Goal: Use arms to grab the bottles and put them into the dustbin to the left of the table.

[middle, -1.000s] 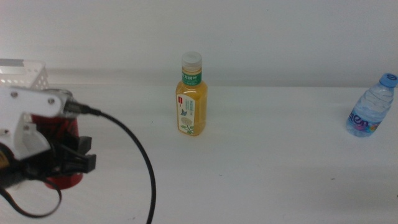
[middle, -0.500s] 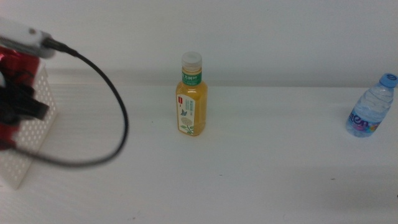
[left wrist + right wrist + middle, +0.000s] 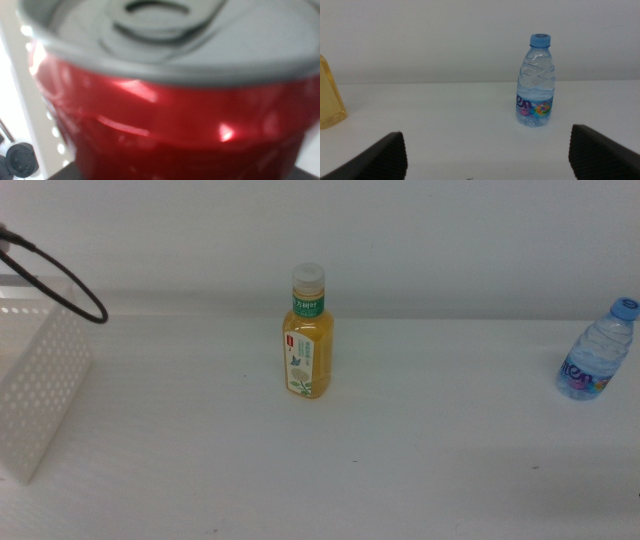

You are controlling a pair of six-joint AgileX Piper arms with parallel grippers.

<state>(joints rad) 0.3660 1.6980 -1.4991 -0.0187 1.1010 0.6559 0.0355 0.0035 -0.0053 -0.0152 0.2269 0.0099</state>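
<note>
Left arm carries the red soda can (image 3: 170, 125) off the table's left side

The can fills the left wrist view, apparently clamped by the left gripper, beside the perforated white dustbin (image 3: 40, 395). The right gripper (image 3: 487, 152) waits wide open and empty facing the water bottle (image 3: 536, 82); the juice bottle (image 3: 308, 335) stands mid-table.

The left arm is swinging out past the left edge of the middle view, leaving only a loop of its black cable (image 3: 60, 292) showing above the white basket (image 3: 45, 395). It is carrying the red can (image 3: 170, 120) along, now filling the left wrist view, and uncovering the basket's perforated wall.
</note>
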